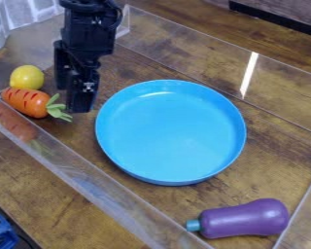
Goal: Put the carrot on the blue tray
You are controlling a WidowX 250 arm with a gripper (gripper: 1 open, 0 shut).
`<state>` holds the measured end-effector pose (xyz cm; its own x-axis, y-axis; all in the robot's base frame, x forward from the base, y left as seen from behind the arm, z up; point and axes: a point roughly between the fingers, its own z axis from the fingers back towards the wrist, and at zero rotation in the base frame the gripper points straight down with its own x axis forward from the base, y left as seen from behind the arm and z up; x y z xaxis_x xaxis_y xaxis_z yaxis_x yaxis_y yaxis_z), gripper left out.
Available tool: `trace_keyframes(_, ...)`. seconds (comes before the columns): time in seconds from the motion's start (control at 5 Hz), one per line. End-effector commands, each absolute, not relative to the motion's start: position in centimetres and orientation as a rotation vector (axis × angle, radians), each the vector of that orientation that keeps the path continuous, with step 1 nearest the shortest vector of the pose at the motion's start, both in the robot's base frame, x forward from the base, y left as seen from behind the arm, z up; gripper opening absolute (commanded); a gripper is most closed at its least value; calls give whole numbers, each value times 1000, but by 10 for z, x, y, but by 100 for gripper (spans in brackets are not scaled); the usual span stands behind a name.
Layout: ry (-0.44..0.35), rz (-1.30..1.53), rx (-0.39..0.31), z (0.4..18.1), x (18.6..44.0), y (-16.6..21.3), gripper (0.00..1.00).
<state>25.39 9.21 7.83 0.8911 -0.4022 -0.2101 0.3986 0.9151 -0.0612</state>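
Observation:
The orange carrot (pixel 26 101) lies on the wooden table at the left, its green leafy top (pixel 57 112) pointing right. The round blue tray (pixel 171 130) sits in the middle with nothing in it. My black gripper (pixel 78 92) hangs pointing down between the carrot and the tray's left rim, just right of the leafy top. Its jaws stand open and hold nothing.
A yellow lemon (pixel 27 77) rests just behind the carrot. A purple eggplant (pixel 244 219) lies at the front right. A clear plastic wall (pixel 81 180) runs along the table's front left edge.

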Motion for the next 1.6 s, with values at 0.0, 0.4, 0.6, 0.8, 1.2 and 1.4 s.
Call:
trace_keyframes(0.0, 195, -398, -1, 82, 256, 105, 100)
trace_keyframes(0.4, 183, -402, -3, 82, 259, 120, 100)
trace_keyframes(0.6, 169, -401, -5, 82, 261, 129, 100)
trace_keyframes(0.8, 146, -404, -7, 83, 261, 142, 100)
trace_keyframes(1.2, 131, -433, -14, 77, 260, 165, 100)
trace_keyframes(1.4, 133, -447, -12, 69, 260, 172, 100)
